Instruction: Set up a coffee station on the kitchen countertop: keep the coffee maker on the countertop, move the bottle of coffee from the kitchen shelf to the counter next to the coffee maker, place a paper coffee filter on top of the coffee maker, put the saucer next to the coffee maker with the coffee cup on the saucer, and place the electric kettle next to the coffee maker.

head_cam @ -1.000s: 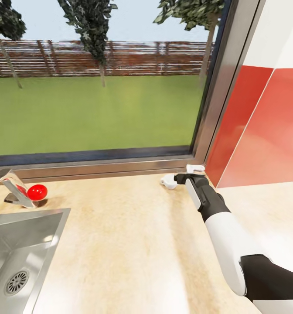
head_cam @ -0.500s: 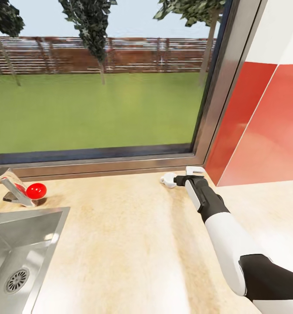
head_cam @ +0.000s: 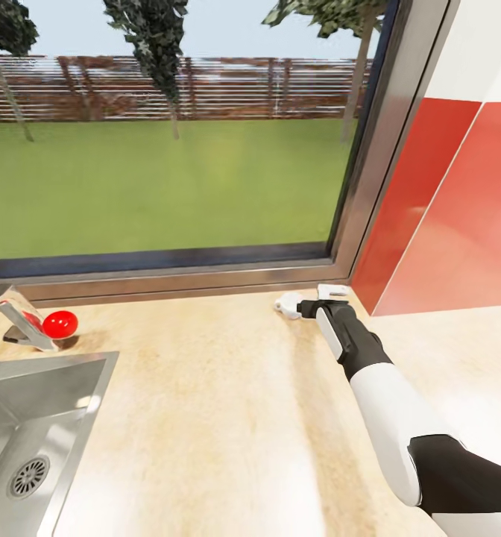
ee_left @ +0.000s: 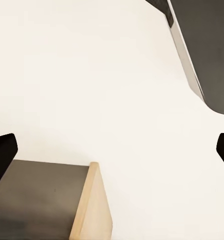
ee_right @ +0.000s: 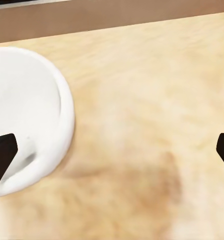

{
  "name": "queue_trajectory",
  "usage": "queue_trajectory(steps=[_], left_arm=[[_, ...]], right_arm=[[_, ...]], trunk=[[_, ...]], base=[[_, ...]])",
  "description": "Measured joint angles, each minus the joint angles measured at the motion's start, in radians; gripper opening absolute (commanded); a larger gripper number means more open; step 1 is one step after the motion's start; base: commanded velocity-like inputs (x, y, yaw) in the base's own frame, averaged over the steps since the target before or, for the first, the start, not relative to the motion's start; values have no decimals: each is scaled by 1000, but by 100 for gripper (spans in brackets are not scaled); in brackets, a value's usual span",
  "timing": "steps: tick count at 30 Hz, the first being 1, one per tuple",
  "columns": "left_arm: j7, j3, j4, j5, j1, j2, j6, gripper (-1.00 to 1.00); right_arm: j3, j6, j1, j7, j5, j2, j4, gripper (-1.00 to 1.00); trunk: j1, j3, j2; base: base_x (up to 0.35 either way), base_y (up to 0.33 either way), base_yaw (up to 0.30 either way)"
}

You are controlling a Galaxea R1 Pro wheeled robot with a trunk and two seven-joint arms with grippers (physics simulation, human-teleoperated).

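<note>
A robot's right arm stretches across the pale wood-grain countertop (head_cam: 206,418) toward the corner where the window frame (head_cam: 355,186) meets a glossy red wall panel (head_cam: 444,224). The right gripper (head_cam: 304,306) sits low over the worktop beside a small white piece of crockery, probably the cup (head_cam: 286,304), which lies near the sill and looks tipped on its side, though it is too small in the head view to be sure. In the right wrist view a thick, rounded white rim (ee_right: 39,120) curves beside one dark fingertip (ee_right: 2,152); the two tips stand wide apart at the frame's edges and grip nothing. The left gripper's tips (ee_left: 3,152) are likewise spread wide, with nothing between them, facing a plain white surface and the end of a wooden board (ee_left: 92,205).

The cup reads as glazed ceramic: light, stiff, smooth and likely slippery, and liable to chip or roll if nudged. A sound hold would probably be across the wall at the rim, one finger inside and one outside, since the handle cannot be made out.

At the worktop's far left a brushed-steel sink (head_cam: 27,418) with a round drain sits beneath a slanted metal tap (head_cam: 16,317), beside a shiny red ball-like thing (head_cam: 60,325).
</note>
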Motion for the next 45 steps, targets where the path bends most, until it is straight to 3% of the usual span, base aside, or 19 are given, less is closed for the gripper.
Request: queue_trajectory(steps=[17,26,45], left_arm=[[2,0,-1,0,18,0,0,100],[2,0,-2,0,18,0,0,100],[1,0,-2,0,18,0,0,100]], right_arm=[[2,3,-23,6,0,-1,-48,100],[2,3,-26,65,0,-2,-45,100],[-3,1,-26,63,4,-4,-37,100]], trunk=[[0,-3,0],[0,-4,0],[0,-9,0]], base=[[0,0,0],[0,0,0],[0,0,0]])
